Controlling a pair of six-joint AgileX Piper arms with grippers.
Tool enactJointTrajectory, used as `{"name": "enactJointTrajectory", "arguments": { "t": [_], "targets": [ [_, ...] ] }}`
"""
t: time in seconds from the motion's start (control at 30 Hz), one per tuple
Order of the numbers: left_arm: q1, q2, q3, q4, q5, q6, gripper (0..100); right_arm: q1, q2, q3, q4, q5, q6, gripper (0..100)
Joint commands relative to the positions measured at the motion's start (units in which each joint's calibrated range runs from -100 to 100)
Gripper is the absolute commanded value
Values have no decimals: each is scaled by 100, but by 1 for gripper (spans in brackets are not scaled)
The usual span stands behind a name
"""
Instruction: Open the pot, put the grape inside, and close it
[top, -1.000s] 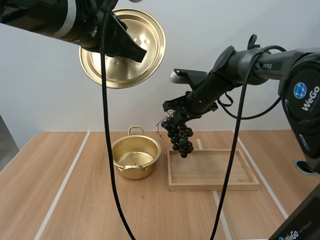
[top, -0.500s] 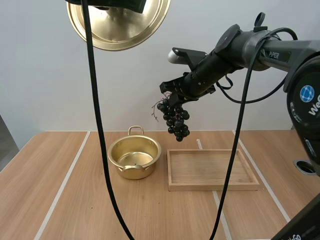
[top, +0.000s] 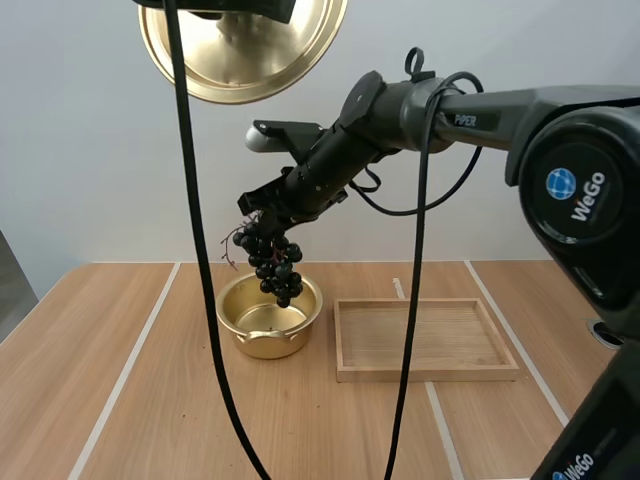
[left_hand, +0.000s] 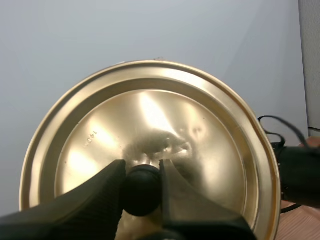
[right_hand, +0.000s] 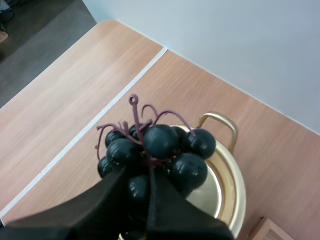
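- The right arm stretches out long, slanting down to the left. Its right gripper pinches the stem of the grapes.
- The grapes hang over the open pot on the surface.
- The left gripper, raised high, clamps the black knob of the tilted lid.
- The left arm is cut off overhead.
- I can't tell whether the lowest berries dip below the rim.

Plain pale wall is sitting right behind a light wooden table. White lines are running front to back across its top, and dark grey floor is peeking past the table's edge.
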Motion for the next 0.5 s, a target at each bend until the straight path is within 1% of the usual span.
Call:
{"name": "enactJointTrajectory", "arguments": {
  "t": [0.0, 0.1, 0.23, 0.47],
  "targets": [
    [-5, -26, -46, -133, -130, -65, 0, 49, 231, -38, 56, -295, -99, 0],
    [-5, -26, -46, -74, -130, -65, 0, 49, 463, -38, 56, -528, -191, 0],
    [-5, -26, -46, 52, -130, -65, 0, 49, 705, -38, 56, -566, -199, 0],
    [-5, -14, -46, 63, -130, -65, 0, 49, 945, -24, 56, -44, -199, 0]
  ]
}}
